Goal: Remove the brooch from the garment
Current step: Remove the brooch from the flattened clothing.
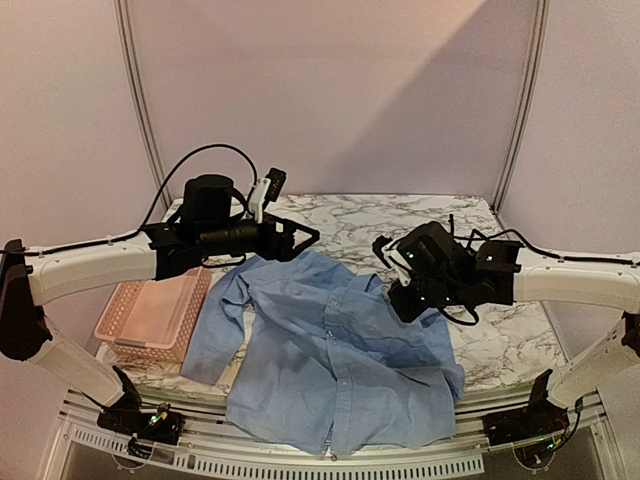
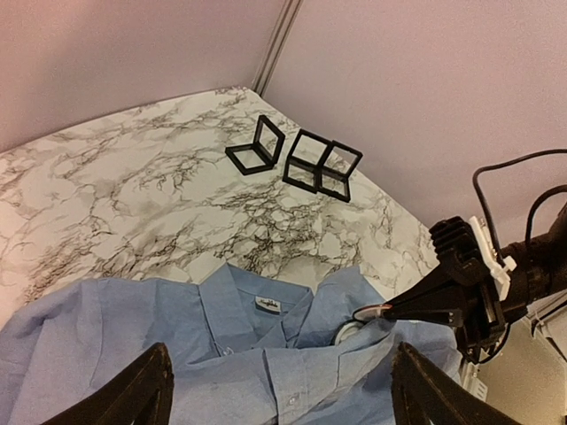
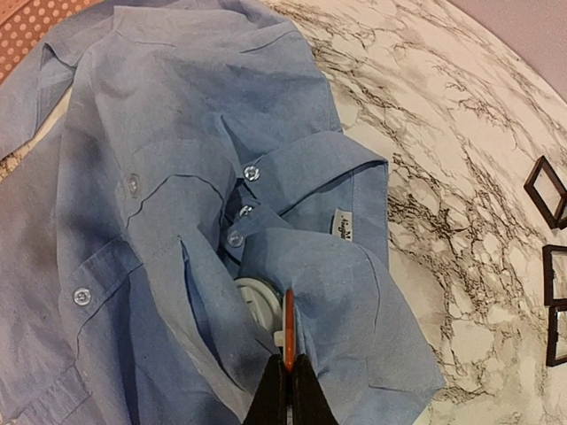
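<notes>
The garment [image 1: 330, 360], a light blue collared shirt, lies spread on the marble table, also seen in the left wrist view [image 2: 221, 372] and the right wrist view [image 3: 177, 133]. Beside the collar, my right gripper [image 3: 288, 365] is shut on the brooch [image 3: 288, 328], a thin orange-edged disc seen edge-on, with shirt fabric bunched around it. A white round piece [image 3: 255, 301] shows in the fold just left of it. The left wrist view shows the brooch [image 2: 372, 312] at the right gripper's tip [image 2: 394, 310]. My left gripper [image 2: 282, 390] hovers open above the collar, touching nothing.
A pink plastic basket [image 1: 155, 315] stands at the table's left edge, with one shirt sleeve beside it. Three small black square frames [image 2: 297, 159] stand on the marble behind the shirt, near the back wall. All three of these frames [image 3: 554, 266] show at the right wrist view's edge.
</notes>
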Tool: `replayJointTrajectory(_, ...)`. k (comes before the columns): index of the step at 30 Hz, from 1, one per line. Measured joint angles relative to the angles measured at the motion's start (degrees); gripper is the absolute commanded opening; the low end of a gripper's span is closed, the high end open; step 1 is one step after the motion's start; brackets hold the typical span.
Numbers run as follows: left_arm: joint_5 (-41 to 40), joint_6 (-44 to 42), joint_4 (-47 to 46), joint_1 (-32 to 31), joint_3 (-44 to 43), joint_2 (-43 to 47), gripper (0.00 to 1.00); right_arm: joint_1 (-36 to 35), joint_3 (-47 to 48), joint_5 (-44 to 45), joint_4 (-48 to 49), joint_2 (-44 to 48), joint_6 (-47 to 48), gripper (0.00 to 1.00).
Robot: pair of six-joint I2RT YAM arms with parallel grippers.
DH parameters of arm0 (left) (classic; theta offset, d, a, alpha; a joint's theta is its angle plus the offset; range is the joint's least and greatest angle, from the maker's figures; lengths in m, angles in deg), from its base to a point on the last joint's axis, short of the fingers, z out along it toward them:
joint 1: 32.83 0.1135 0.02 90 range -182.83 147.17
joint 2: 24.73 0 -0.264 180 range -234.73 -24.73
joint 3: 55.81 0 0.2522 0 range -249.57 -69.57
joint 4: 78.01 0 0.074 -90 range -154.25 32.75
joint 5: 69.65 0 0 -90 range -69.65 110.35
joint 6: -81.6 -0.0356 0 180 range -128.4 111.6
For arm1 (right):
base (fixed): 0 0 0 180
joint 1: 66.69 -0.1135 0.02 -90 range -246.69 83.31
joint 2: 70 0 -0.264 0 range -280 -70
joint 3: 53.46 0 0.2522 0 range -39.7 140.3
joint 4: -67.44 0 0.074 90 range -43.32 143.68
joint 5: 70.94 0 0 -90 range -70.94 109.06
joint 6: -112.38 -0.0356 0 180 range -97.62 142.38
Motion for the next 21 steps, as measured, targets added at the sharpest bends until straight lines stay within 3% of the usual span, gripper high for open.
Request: replayJointTrajectory(21, 1.8, 0.9, -0.3, 0.0, 0.0, -0.9, 0.86, -0.2, 5.2, 12.8, -12.7, -3.3, 6.9, 0.00)
